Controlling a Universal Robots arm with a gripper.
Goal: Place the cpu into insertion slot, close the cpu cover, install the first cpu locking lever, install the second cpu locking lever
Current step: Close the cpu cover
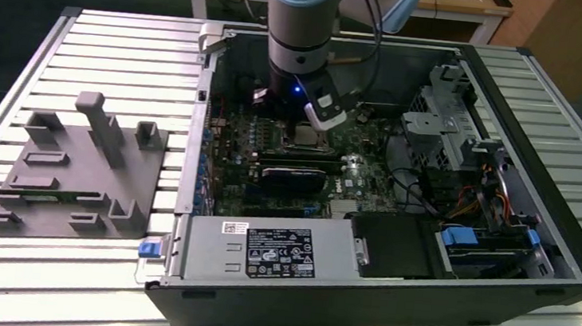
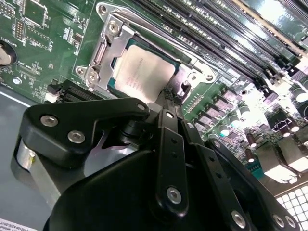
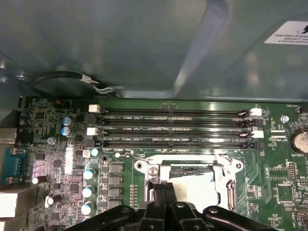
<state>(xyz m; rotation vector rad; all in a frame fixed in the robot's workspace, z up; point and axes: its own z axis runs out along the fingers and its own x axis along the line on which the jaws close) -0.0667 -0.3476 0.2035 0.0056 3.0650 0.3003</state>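
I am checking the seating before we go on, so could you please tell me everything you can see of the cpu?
The cpu is a small flat square chip with a pale grey, dull metallic top bearing faint print. It lies flat in the socket, seen through the window of the silvery cpu cover, which frames it. The gripper, fingers shut, stands just beside one edge; contact cannot be told.

cpu (image 2: pixel 144 72): dull, pale grey-bronze top. cpu cover (image 2: pixel 102 50): bright silvery metal. circuit board (image 2: pixel 53 43): green, speckled with fine silver solder points. memory slots (image 3: pixel 173 127): black, with white end latches. capacitors (image 3: pixel 87 191): pale teal tops. fingers (image 3: pixel 162 193): matte black. counter (image 1: pixel 121 42): silver, ribbed in parallel slats. fixture block (image 1: pixel 72 170): plain grey. computer case (image 1: pixel 383 316): black.
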